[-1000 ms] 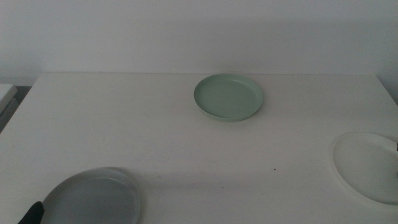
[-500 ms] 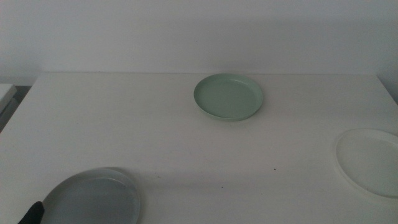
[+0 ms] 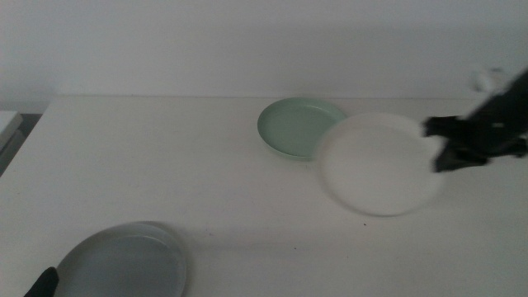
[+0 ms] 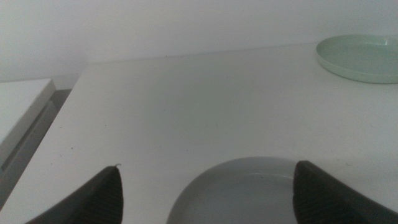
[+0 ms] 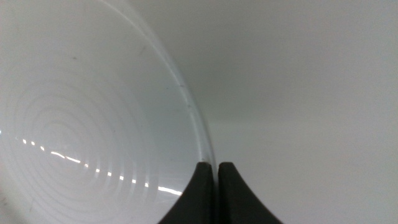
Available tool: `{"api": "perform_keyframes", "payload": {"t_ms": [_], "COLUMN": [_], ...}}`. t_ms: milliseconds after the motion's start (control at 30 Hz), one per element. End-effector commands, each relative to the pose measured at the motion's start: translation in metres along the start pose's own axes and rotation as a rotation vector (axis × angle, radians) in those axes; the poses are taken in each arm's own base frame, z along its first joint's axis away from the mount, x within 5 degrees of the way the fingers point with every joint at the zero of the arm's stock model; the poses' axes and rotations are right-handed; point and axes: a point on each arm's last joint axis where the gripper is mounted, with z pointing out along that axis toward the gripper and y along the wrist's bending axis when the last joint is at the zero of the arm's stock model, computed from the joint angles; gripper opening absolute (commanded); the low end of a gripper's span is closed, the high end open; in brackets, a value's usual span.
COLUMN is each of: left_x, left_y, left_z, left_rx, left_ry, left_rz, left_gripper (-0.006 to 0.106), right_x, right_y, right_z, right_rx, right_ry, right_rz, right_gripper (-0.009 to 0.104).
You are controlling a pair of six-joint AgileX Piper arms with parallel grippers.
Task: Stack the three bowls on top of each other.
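The pale green bowl sits on the table at the back centre; it also shows in the left wrist view. My right gripper is shut on the rim of the white bowl and holds it lifted and tilted, just right of the green bowl and overlapping its edge in the picture. In the right wrist view the white bowl fills the left half of the frame with its rim between the closed jaws. The grey bowl lies at the front left, also seen in the left wrist view. My left gripper is open just in front of it.
The white table spans the view, with a wall behind it. The table's left edge and a pale object beyond it show at the far left.
The white bowl was lying at the right edge of the table; now my right gripper holds it in the air, moved left toward the green bowl. The left gripper and grey bowl have not moved.
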Motion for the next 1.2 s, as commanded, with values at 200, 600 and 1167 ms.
{"api": "perform_keyframes", "payload": {"t_ms": [200, 600, 1167], "left_x": [-0.001, -0.001, -0.001], "left_y": [0.0, 0.0, 0.0], "left_z": [0.0, 0.0, 0.0], "left_rx": [-0.003, -0.003, -0.003], "left_ry": [-0.016, -0.016, -0.016], "left_rz": [-0.001, -0.001, -0.001], "left_gripper": [0.094, 0.094, 0.094], "right_x": [-0.01, -0.01, -0.008], "right_y": [0.073, 0.081, 0.076], "right_z": [0.057, 0.11, 0.134], "right_rx": [-0.111, -0.124, -0.113], "right_ry": [0.092, 0.153, 0.185], "right_rz": [-0.12, -0.087, -0.064], "right_gripper": [-0.003, -0.003, 0.005]}}
